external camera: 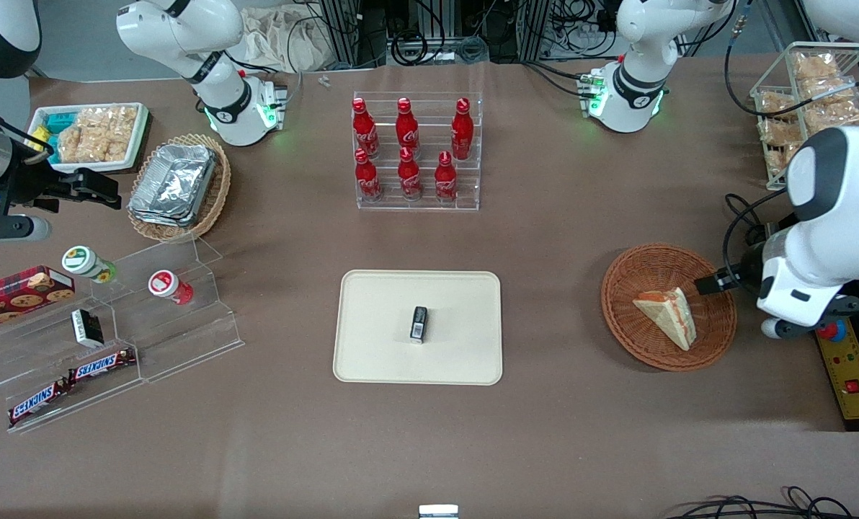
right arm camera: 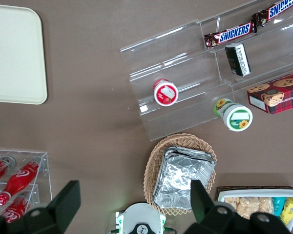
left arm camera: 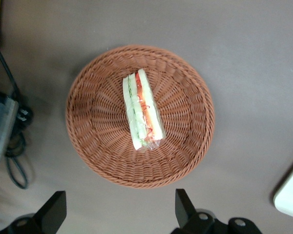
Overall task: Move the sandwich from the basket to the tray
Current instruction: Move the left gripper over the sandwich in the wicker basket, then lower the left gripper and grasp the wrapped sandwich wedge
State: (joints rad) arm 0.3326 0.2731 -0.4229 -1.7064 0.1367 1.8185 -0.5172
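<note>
Left wrist view: pincer (left arm camera: 119, 214) hangs above the counter (left arm camera: 244, 58) just outside the basket (left arm camera: 190, 146) rim, fingers (left arm camera: 53, 210) spread wide w/ nothing between them. Sandwich (left arm camera: 142, 111) lies in the basket's middle, on its side, filling edge up (orange-red & green stripes showing).

Key relation: sandwich's long axis points roughly from the pincer toward the basket's opposite rim, i.e. about square to the line joining the two fingers. So fingers look set to close across the short width, bread face to bread face; prob. little or no wrist turn needed, just advance over the basket centre, then lower.

Front view: sandwich (external camera: 669, 314) sits in basket (external camera: 635, 339) at the working arm's end of the counter; pincer (external camera: 710, 283) over the basket's rim. Tray (external camera: 372, 346) lies well apart from the basket, toward counter's middle, w/ a small dark pack (external camera: 419, 324) on it. Pick not yet made.
</note>
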